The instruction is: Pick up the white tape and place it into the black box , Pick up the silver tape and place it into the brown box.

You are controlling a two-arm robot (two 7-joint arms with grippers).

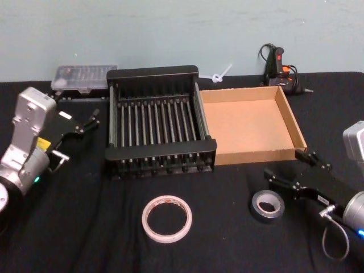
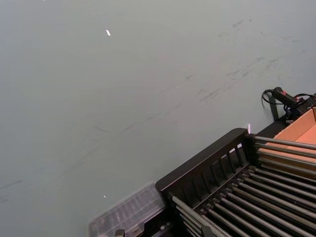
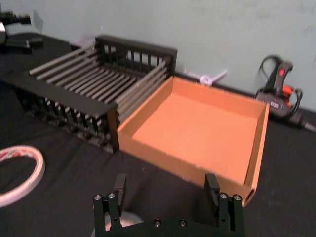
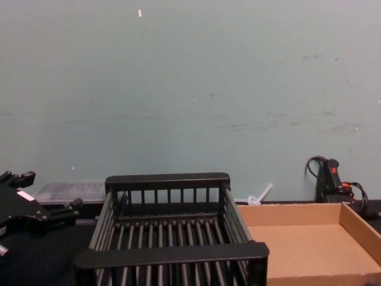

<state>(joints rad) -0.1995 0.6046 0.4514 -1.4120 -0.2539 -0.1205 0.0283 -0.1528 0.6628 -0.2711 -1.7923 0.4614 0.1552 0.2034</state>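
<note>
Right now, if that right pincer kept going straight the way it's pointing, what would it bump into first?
Probably the brown box. The open right pincer points over the near wall of the brown box, above the silver tape; going on level it may meet that wall, though height is hard to judge.

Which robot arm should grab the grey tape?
The right one, probably. The right gripper is open and sits just beside the silver tape, on the brown box's side. The left gripper is far off, left of the black box.

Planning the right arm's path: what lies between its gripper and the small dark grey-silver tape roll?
Only bare black cloth, per the head view, between open right gripper and grey-silver tape roll.
</note>
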